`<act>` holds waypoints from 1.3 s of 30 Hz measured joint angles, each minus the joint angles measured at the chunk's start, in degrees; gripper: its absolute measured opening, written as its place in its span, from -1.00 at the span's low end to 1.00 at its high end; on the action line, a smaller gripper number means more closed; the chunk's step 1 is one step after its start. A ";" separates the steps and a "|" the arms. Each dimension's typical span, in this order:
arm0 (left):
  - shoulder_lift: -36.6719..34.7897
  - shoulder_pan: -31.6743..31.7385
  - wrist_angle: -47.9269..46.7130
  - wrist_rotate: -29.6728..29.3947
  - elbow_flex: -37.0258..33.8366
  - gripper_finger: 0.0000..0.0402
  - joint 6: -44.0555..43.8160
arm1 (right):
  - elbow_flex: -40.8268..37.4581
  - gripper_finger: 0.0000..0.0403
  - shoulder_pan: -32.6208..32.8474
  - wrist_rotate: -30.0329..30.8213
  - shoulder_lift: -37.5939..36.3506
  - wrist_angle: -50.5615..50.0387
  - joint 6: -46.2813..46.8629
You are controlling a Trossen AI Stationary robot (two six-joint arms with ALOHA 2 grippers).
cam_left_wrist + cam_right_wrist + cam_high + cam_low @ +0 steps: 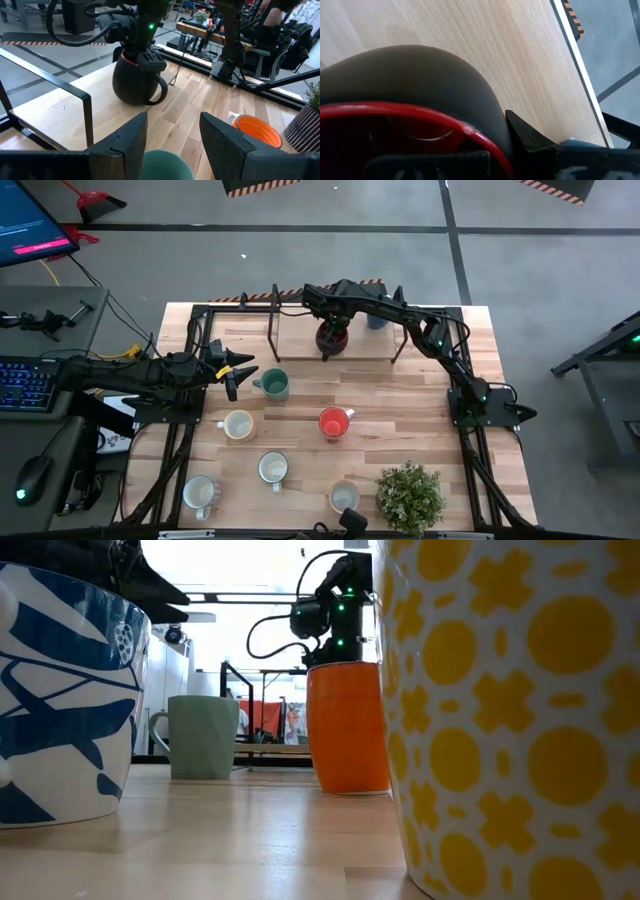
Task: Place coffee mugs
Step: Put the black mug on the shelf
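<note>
Yellow-patterned mug [520,720] fills the low view's foreground, blue-patterned one [62,700] beside it. Right gripper [333,330] fingers pinch the dark red mug [331,340] rim at the surface's [400,400] far edge. Left gripper [243,370] fingers spread, just beside the teal mug [274,385].

high view: looks straight down from above, far enough to take in the whole bench [300,395] and both arms.
low view: sits at bench-top height, level, very close to a yellow-patterned mug [520,710] and a blue-patterned mug [60,700]; faces the room beyond.
left wrist view: looks past its own fingers [225,142] across the bench toward the dark red mug [135,80].
right wrist view: pressed close over that dark red mug.
shared: orange mug [334,422] appears in high, low and left wrist views.
</note>
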 joint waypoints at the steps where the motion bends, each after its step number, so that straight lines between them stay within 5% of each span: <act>1: 0.00 0.00 0.00 0.00 0.00 -0.14 0.00 | 0.00 -1.00 0.00 -0.01 0.00 0.19 0.02; 19: 0.00 0.00 -0.40 0.00 0.00 -0.14 0.02 | -0.11 -0.70 -0.09 0.29 -0.04 1.42 -1.52; 39: 0.02 0.02 -1.36 0.00 0.00 -0.14 0.00 | -0.12 -0.68 0.03 0.39 -9.08 0.05 -2.50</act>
